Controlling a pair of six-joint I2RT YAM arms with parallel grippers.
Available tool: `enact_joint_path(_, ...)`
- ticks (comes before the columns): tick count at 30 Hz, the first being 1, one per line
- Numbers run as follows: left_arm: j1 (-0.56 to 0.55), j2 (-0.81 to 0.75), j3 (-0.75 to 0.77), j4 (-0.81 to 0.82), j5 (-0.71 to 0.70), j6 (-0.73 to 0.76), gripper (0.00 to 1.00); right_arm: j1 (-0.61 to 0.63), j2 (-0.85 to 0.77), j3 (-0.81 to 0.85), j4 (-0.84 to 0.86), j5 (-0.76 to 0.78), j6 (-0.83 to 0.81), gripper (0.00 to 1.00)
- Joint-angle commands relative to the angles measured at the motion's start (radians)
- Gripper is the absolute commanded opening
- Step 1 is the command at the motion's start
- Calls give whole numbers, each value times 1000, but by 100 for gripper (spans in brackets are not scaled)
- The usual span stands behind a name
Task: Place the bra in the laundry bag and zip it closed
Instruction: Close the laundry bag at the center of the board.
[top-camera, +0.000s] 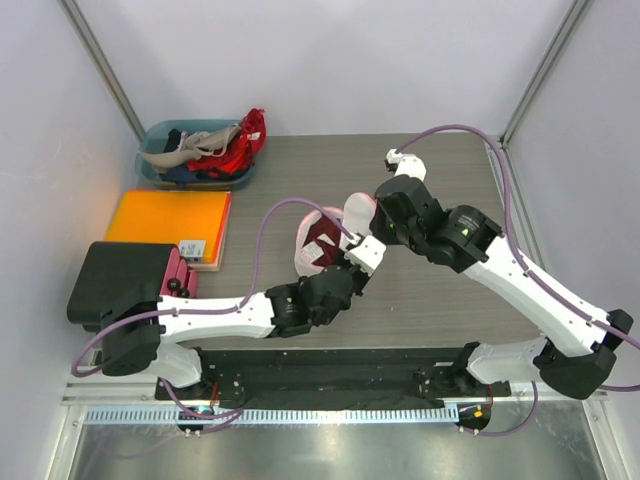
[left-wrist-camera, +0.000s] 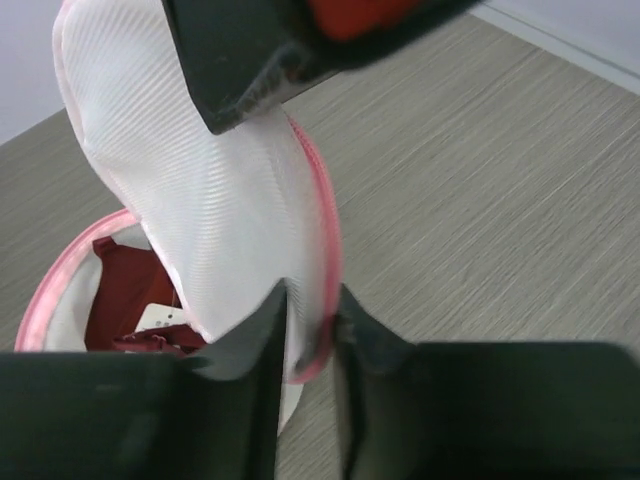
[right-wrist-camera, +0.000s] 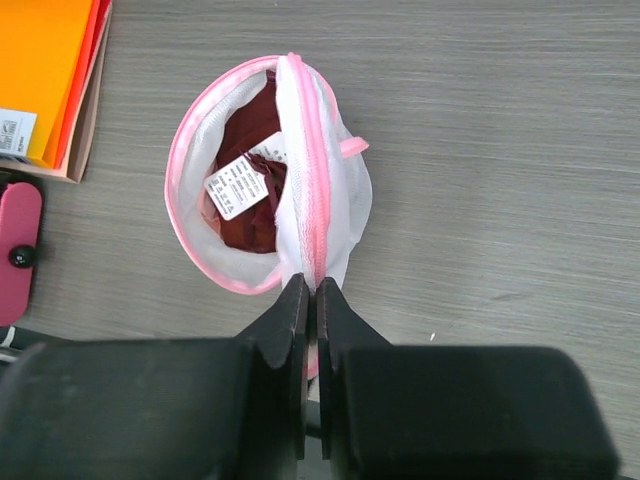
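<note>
Robot lab cell: plain white walls (top-camera: 330, 50), alu frame posts (top-camera: 100, 60), wood-look table (top-camera: 400, 300).

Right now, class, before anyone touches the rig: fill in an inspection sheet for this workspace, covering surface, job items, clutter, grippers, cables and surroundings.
Surface: grey wood-grain table.
Job's things: laundry bag unzipped, its flap standing upright; dark red bra inside, white label showing.
Clutter: teal bin of clothes, orange stack and black box, all on the left side.
Grippers: right gripper shut on the bag's pink edge; left gripper has a finger on either side of the flap's edge, and whether it grips cannot be told.
Cables: purple cables loop along both arms.
Surroundings: pale walls, metal frame posts; no people seen.
</note>
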Motion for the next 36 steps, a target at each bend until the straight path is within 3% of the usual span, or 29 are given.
enact_joint_path(1,44,-52,34,-32,4,-72,14,17,-56,2,24,-6,12,17)
enact_joint_path(3,76,-86,-4,-43,88,-148,10,-7,-82,-21,24,0,7,29)
enact_joint_path(7,126,-174,-70,-68,235,-251,3,-121,-140,-66,23,-39,-17,64)
enact_joint_path(10,191,-242,-128,-62,360,-352,0,-213,-189,-100,30,-107,-63,78)
enact_joint_path(14,309,-299,-186,-57,533,-483,0,-241,-240,-187,87,-200,-100,89)
enact_joint_path(20,505,-271,-303,222,860,-734,0,-256,-232,-382,319,-378,-105,92)
enact_joint_path(28,591,-127,-400,656,1000,-1017,0,-294,-304,-621,651,-518,78,80)
enact_joint_path(36,607,-11,-414,915,1027,-1173,0,-316,-352,-756,722,-530,156,75)
